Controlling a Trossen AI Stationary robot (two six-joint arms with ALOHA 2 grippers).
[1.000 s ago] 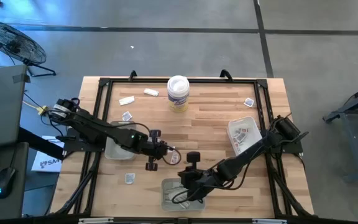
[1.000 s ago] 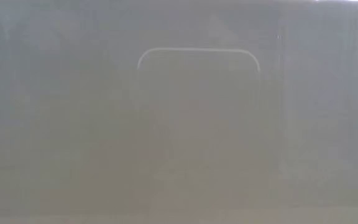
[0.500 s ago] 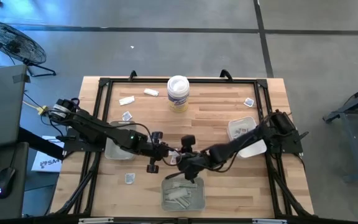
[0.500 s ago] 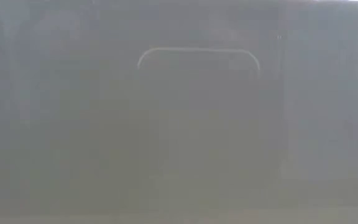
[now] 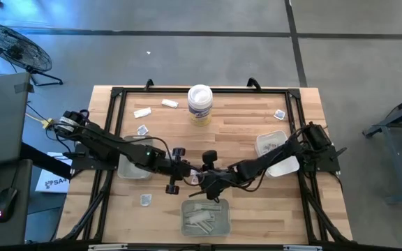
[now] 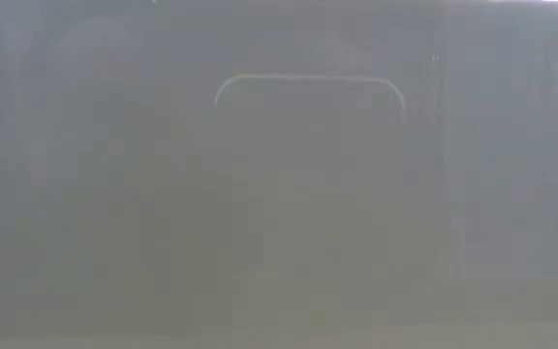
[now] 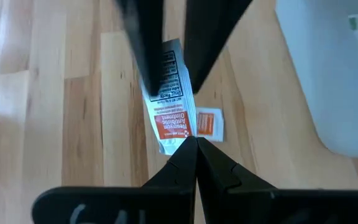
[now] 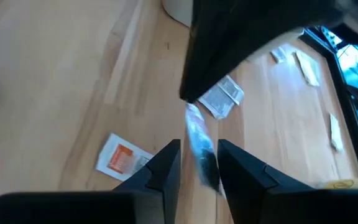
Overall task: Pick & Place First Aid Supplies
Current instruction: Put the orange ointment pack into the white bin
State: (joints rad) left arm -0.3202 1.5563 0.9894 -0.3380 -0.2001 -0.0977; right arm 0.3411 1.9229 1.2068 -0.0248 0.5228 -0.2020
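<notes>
In the middle of the table my two grippers meet tip to tip. My left gripper (image 5: pixel 189 174) (image 7: pixel 196 142) is shut on a white packet with red and black print (image 7: pixel 168 102). My right gripper (image 5: pixel 199 180) (image 8: pixel 199 163) is open. Its two fingers stand on either side of the packet's free end (image 8: pixel 197 140); whether they touch it, I cannot tell. A second packet with an orange patch (image 7: pixel 209 123) (image 8: pixel 122 158) lies flat on the wood just below. The low view shows only grey haze. My left gripper pinches one end of the packet (image 7: pixel 176 138) between its two fingertips, coming from the table's left and slanting down. The packet sticks out ahead of the fingers toward my right gripper, lifted clear of the table.
A white tub (image 5: pixel 199 104) stands at the far edge. A tray with strips (image 5: pixel 205 217) sits near the front edge, another tray (image 5: pixel 132 167) lies under my left arm, and a third (image 5: pixel 274 150) is at the right. Loose packets (image 5: pixel 142 112) (image 5: pixel 146 199) (image 5: pixel 279 114) lie around.
My right gripper has left the near tray and gone toward the table's far edge and a little left, sinking and rolling, until its fingers reached the packet held by my left gripper. My left gripper has stayed put with the packet.
</notes>
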